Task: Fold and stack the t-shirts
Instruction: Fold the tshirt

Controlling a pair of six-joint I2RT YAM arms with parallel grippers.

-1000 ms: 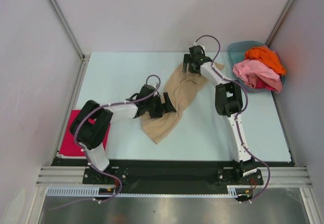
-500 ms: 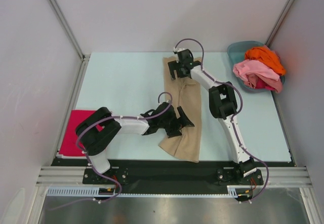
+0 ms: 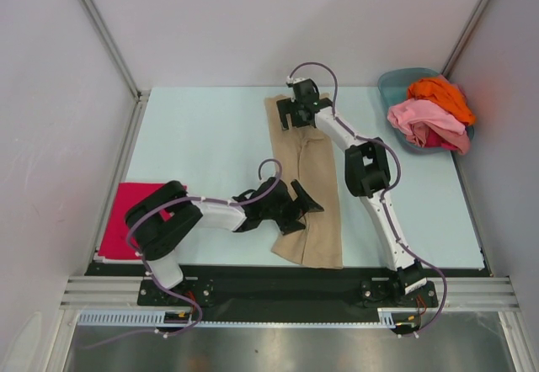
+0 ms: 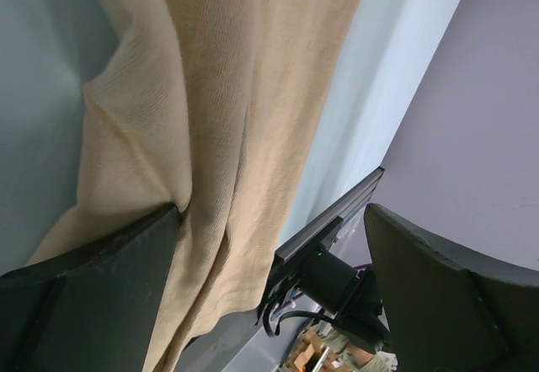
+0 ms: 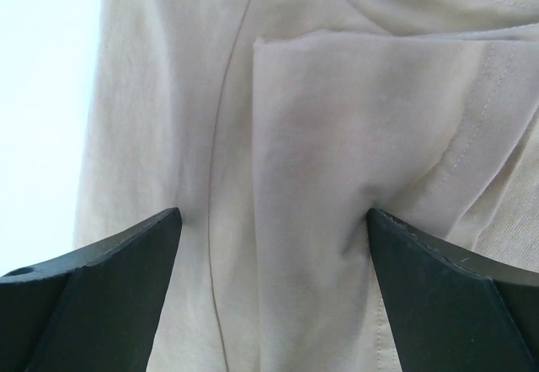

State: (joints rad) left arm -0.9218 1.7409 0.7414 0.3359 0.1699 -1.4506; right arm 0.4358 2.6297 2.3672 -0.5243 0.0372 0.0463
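Observation:
The large tan t-shirt [image 3: 313, 166] lies on the table as a long narrow strip running from the back centre to the front edge. My right gripper [image 3: 293, 118] is over its far end, jaws wide open, with tan cloth [image 5: 320, 136] filling the view between the fingers [image 5: 274, 212]. My left gripper [image 3: 305, 202] is at the strip's left side near the front, jaws wide open [image 4: 271, 212]; the tan cloth [image 4: 227, 94] hangs against one finger. A magenta-red shirt [image 3: 126, 216] lies folded at the front left, partly under my left arm.
A teal basin [image 3: 392, 82] stands at the back right, holding orange [image 3: 442, 94], pink [image 3: 425, 119] and red shirts. Side walls and metal frame rails close in the table. The black front rail [image 3: 278, 275] runs along the near edge.
The tan shirt swung from a diagonal heap into a straight strip reaching the front edge. My left gripper moved right and nearer; my right gripper moved left over the far end.

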